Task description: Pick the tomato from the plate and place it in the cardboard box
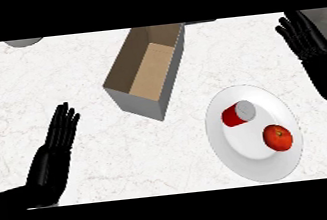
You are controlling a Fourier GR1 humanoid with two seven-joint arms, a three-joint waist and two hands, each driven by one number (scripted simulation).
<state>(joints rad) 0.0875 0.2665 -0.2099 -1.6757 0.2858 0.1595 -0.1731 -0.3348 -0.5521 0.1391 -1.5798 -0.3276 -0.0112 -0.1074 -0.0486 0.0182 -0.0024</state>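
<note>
One tomato (278,137) and one red can (237,114), no readable label, on one white plate (234,152) at near right. One open cardboard box (146,71) far centre. Left hand (50,161) and right hand (309,41) both flat-fingered, holding nothing.

A kitchen: white marble counter (80,65) bearing a white plate (234,147) with food

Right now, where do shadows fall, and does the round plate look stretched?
Head view: the cardboard box has a dark, shaded near wall; the plate looks taller than wide from the steep downward angle; the tomato and the red can throw hardly any shadow on it.
</note>
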